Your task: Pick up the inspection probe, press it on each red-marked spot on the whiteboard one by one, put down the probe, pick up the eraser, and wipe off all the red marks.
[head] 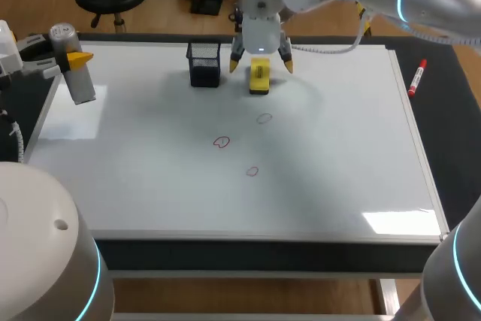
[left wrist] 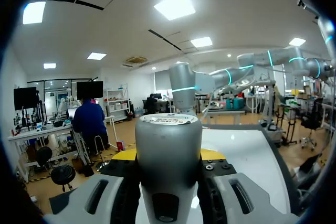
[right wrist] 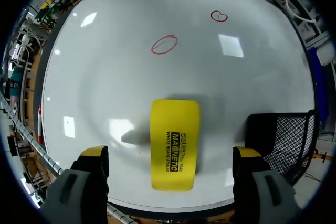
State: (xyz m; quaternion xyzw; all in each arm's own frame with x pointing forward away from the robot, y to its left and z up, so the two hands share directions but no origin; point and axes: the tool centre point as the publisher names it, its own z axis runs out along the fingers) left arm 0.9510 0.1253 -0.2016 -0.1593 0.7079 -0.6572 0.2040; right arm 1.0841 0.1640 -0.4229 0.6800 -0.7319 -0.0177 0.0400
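Count one whiteboard [head: 150,186]. Near the middle of the whiteboard you see three red marks: the first [head: 264,119], the second [head: 221,142] and the third [head: 252,171]. Toward the whiteboard's far edge you find one yellow eraser [head: 259,77] and one black mesh holder [head: 204,64]. Off the whiteboard's right edge lies one red marker [head: 417,78]. Over the whiteboard's left edge you see one inspection probe [head: 75,73]. Two grippers are in view: one left gripper [head: 77,59] and one right gripper [head: 261,63].

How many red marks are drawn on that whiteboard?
3 red marks: one mark just in front of the yellow eraser, a second mark further forward and left, a third mark nearest the front edge of the whiteboard. None seem hidden.
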